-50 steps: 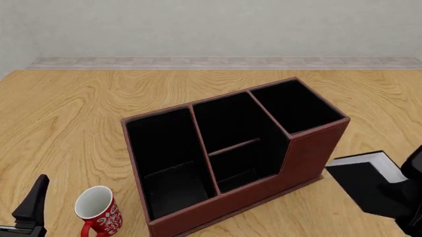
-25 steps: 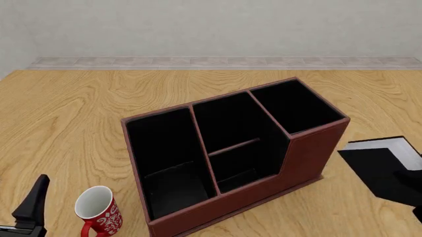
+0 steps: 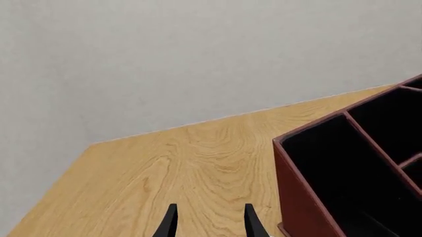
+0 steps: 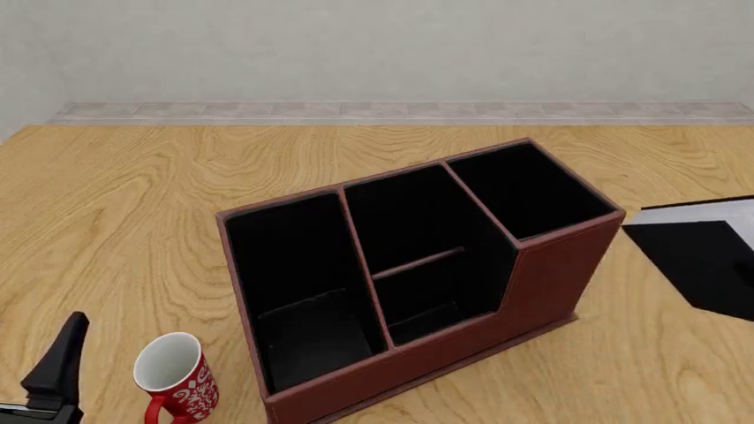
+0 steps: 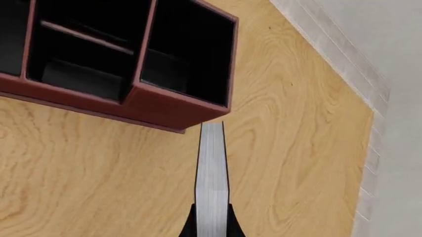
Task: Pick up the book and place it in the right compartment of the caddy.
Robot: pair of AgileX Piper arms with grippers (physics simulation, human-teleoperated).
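Wooden table under everything. On it, reddish-brown caddy with 4 black-lined slots; right compartment the smallest, tall-fronted, vacant. Black book up off the table beside the caddy's right end, well above the wood, cut off by the front view's right edge. Seen edge-on in the right wrist view: white page edges running out from between the fingers toward the caddy's corner, not yet over the slot. Red-and-white mug near the caddy's left front corner. Right gripper clamped on the book across its 2 covers. Left gripper parted, holding nothing, low near the mug.

Handling, as judgement: stiff and fairly weighty, smooth covers likely slippery. Best hold across the covers, near the middle.
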